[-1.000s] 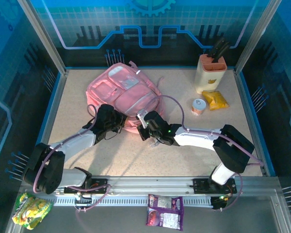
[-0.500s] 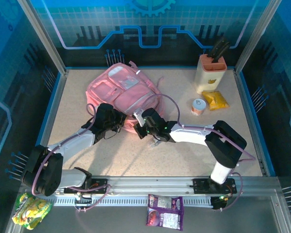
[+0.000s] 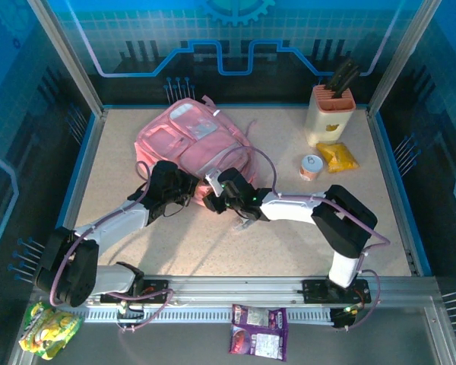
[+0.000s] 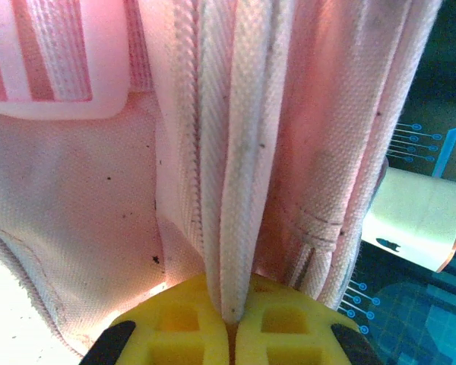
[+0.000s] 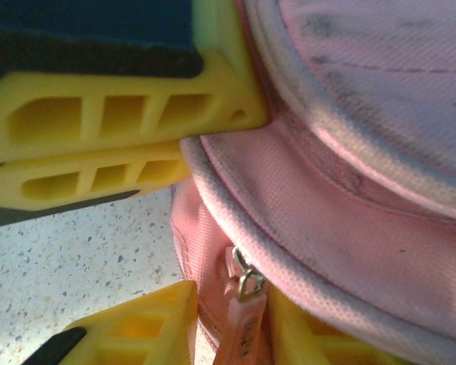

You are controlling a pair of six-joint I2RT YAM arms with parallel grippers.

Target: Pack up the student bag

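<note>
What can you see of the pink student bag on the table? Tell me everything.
The student bag is a large soft backpack of pink woven fabric with translucent front pockets, piped seams and webbing straps, lying flat at the far left of the table. The left gripper has its jaws shut on a ridge of webbing along the bag's near edge, and a metal zip pull with a pink tab hangs between the parted jaws of the right gripper.
</note>
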